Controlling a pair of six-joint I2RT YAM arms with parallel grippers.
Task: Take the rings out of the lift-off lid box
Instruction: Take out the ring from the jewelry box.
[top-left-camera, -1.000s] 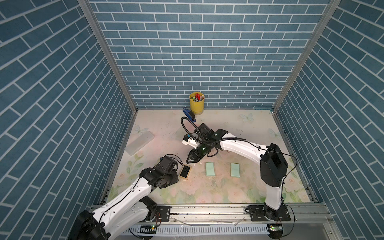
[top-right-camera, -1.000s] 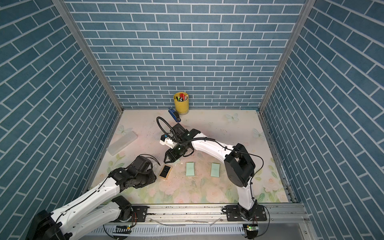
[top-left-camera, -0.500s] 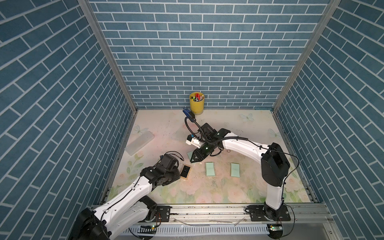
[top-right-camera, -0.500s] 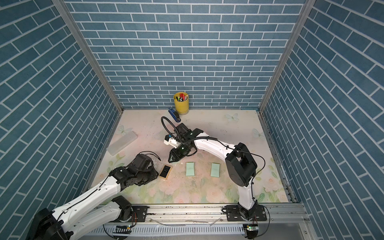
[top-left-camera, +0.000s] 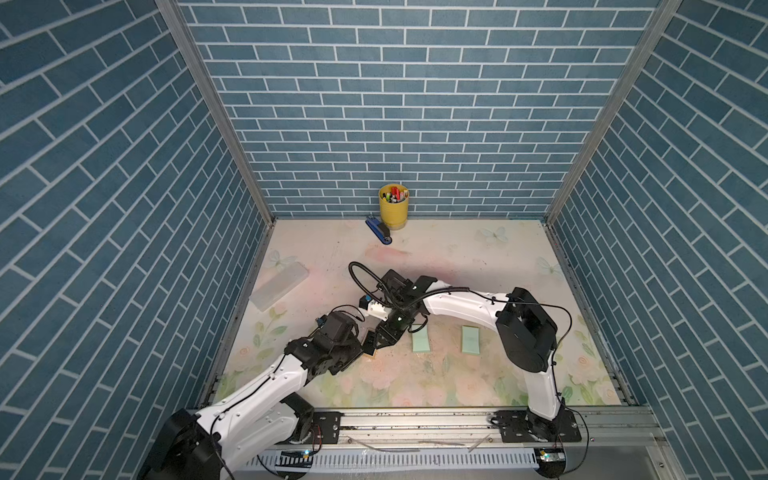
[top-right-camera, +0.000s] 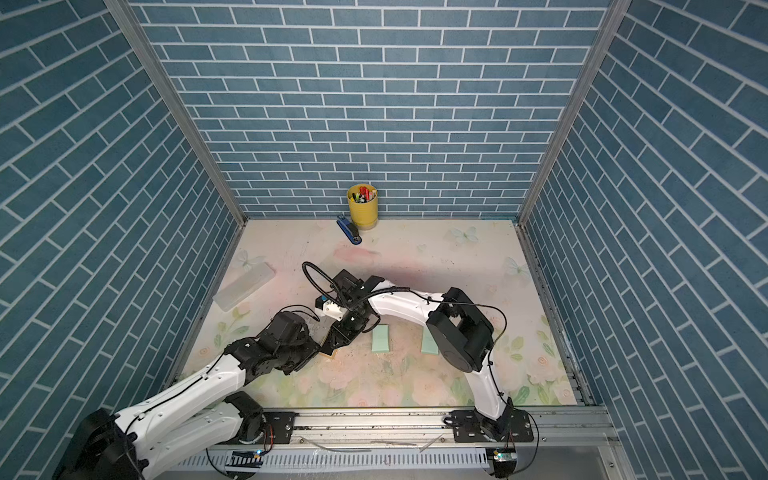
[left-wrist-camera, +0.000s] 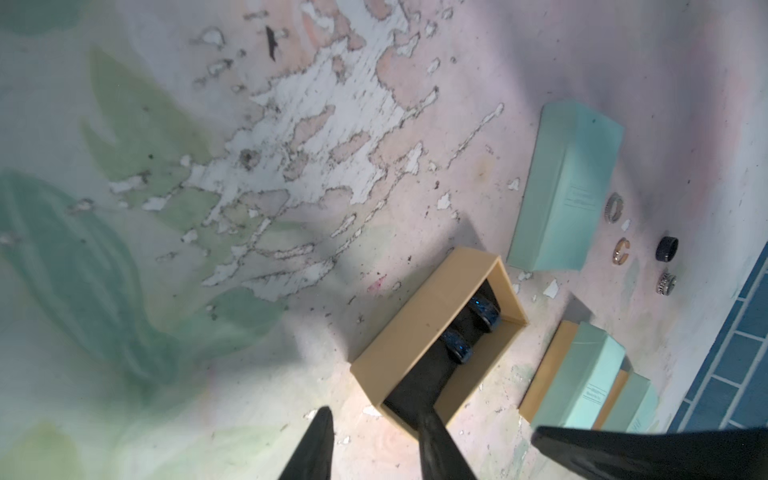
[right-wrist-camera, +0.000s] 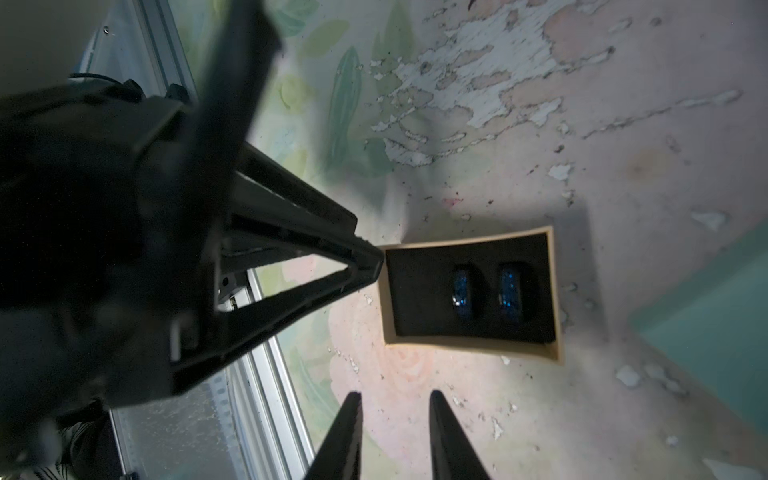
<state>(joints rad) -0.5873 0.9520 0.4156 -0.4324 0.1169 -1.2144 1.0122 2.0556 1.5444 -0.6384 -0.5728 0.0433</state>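
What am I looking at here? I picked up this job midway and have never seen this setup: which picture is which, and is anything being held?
Two white robot arms stand on a rail at the table's front; each ends in a two-fingered pincer. Both top views look down on the whole table. The other two pictures come from a camera on each wrist. On the table lies an open tan box whose black foam holds two blue-flecked rings. Beside a mint-green box lie four more rings. At the back stand a yellow pen cup and a blue stapler; a clear case lies to one side. The left pincer sits at the tan box's end wall, jaws apart. The right pincer points at the box, open. Neither holds anything.
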